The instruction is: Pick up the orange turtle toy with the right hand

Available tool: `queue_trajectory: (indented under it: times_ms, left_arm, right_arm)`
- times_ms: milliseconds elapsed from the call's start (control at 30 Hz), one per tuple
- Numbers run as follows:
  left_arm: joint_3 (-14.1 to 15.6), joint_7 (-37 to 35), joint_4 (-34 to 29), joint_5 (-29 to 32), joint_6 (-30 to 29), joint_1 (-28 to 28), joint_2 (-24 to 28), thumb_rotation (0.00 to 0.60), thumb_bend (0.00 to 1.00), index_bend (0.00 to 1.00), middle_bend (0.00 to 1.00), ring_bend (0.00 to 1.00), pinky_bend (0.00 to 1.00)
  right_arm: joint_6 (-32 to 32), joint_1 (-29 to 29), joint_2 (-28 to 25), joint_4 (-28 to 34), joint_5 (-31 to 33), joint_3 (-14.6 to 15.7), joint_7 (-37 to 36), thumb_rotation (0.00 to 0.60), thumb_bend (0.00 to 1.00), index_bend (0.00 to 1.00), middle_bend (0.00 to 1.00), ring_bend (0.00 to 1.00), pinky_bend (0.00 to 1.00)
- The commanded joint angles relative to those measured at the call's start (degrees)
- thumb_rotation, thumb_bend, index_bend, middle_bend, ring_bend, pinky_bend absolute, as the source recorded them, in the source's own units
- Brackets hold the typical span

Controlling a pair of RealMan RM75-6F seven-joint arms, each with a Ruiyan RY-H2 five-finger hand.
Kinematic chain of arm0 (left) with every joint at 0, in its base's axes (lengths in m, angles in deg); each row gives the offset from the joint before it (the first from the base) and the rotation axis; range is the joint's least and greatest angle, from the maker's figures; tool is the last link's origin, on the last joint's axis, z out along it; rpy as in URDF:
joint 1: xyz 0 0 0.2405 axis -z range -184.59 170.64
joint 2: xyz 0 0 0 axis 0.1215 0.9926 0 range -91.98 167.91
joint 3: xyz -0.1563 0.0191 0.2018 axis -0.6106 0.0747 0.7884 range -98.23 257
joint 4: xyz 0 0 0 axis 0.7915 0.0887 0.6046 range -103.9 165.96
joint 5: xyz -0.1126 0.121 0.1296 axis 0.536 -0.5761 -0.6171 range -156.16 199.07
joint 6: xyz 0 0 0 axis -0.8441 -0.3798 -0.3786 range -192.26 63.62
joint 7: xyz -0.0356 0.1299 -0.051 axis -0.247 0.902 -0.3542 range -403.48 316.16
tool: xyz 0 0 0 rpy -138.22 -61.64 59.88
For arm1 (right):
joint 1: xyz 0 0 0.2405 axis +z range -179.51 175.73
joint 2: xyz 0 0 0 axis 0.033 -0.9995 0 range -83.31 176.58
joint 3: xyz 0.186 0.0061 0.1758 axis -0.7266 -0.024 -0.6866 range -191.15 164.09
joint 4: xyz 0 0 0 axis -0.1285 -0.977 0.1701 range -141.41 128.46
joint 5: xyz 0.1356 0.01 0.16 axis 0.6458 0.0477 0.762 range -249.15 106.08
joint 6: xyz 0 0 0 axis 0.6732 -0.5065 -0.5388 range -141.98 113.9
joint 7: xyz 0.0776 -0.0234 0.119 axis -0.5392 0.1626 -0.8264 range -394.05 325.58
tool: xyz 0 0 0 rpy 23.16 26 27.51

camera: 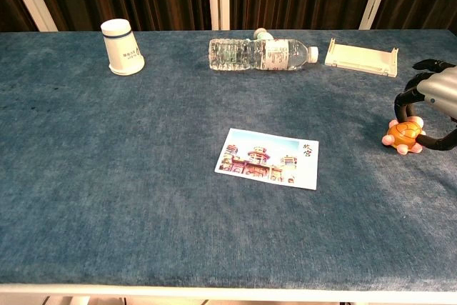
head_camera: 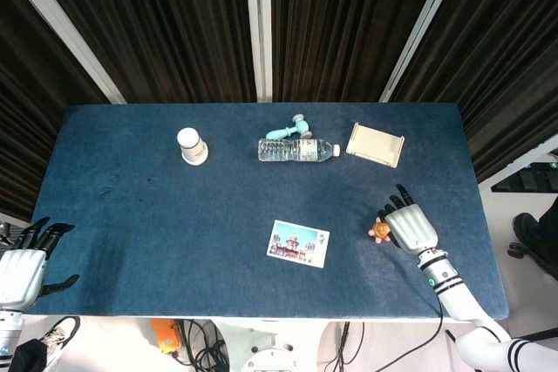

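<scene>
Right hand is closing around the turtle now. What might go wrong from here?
1. The robot hand curls around the turtle, which looks small and rounded and still sits on the table; it may slip out sideways as the fingers close.
2. The turtle lies on the right part of the table, so a nudge outward might send it toward the edge.

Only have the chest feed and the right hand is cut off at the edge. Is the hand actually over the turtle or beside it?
Observer: In the head view the right hand is beside the turtle; at most the turtle's right edge tucks under the fingers.
Operator: Where's the left hand? Not in my frame at all.
Observer: The left hand sits at the near left corner of the table, fingers spread, holding nothing.
Operator: What's that green thing behind the bottle?
Observer: A small teal toy with round ends, lying just behind the bottle.
</scene>
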Motion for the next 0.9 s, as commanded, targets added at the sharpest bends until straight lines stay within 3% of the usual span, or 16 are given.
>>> queue_trajectory:
  times_ms: [33,100,300,333,433,467,533,600,667,900]
  left_arm:
    - [0.00,-0.05,0.02,0.06,0.00,-0.03,-0.01,0.600,0.03,0.21,0.18,0.05,0.15]
    - [0.01,-0.08,0.04,0.09,0.00,-0.05,-0.02,0.600,0.03,0.21,0.18,0.05,0.15]
    - [0.03,-0.06,0.03,0.02,-0.03,-0.05,0.00,0.600,0.03,0.21,0.18,0.05,0.15]
    - [0.02,-0.05,0.02,0.01,-0.02,-0.04,0.00,0.600,0.03,0.21,0.18,0.05,0.15]
    - [0.05,0.06,-0.07,-0.07,0.02,0.02,0.01,0.600,0.03,0.21,0.18,0.05,0.15]
    - [0.06,0.08,-0.13,-0.09,0.03,0.02,0.02,0.600,0.03,0.21,0.18,0.05,0.15]
    - [0.08,0.15,-0.24,-0.12,0.00,0.01,0.05,0.600,0.03,0.21,0.18,0.05,0.15]
    - [0.14,0.27,-0.30,-0.10,-0.02,-0.06,0.03,0.600,0.03,0.21,0.18,0.05,0.15]
    - [0.24,0.45,-0.34,-0.03,0.17,-0.07,0.00,0.600,0.03,0.21,0.18,0.05,0.15]
    - [0.18,0.50,-0.46,0.00,0.21,-0.02,0.02,0.600,0.03,0.21,0.18,0.05,0.15]
  right_arm:
    - [-1.10,-0.22,0.90,-1.27,-0.49,0.23,-0.54,0.600,0.39,0.96,0.83,0.34,0.00]
    - [-1.41,-0.29,1.10,-1.76,-0.57,0.32,-0.54,0.600,0.41,1.00,0.87,0.37,0.00]
    - [-3.66,-1.08,1.04,-1.98,-0.34,-0.10,-1.53,0.600,0.39,0.97,0.87,0.36,0.00]
    - [-3.54,-1.21,0.74,-1.81,0.01,-0.13,-1.40,0.600,0.36,0.91,0.83,0.34,0.00]
    - [-1.34,-1.46,-1.15,0.50,3.09,-0.56,1.13,0.600,0.25,0.54,0.58,0.20,0.00]
    - [-0.17,-1.52,-2.00,1.93,4.92,-0.88,2.93,0.600,0.23,0.37,0.43,0.12,0.00]
    - [1.24,-1.51,-3.41,4.69,7.62,-1.40,5.91,0.600,0.22,0.16,0.22,0.02,0.00]
    - [1.44,-1.56,-4.26,6.68,8.91,-1.74,7.22,0.600,0.20,0.07,0.13,0.00,0.00]
    - [1.19,-1.63,-4.91,8.18,9.27,-1.79,7.77,0.600,0.20,0.05,0.10,0.00,0.00]
    - [0.11,-1.83,-6.12,10.12,8.07,-1.13,6.67,0.600,0.19,0.04,0.13,0.00,0.00]
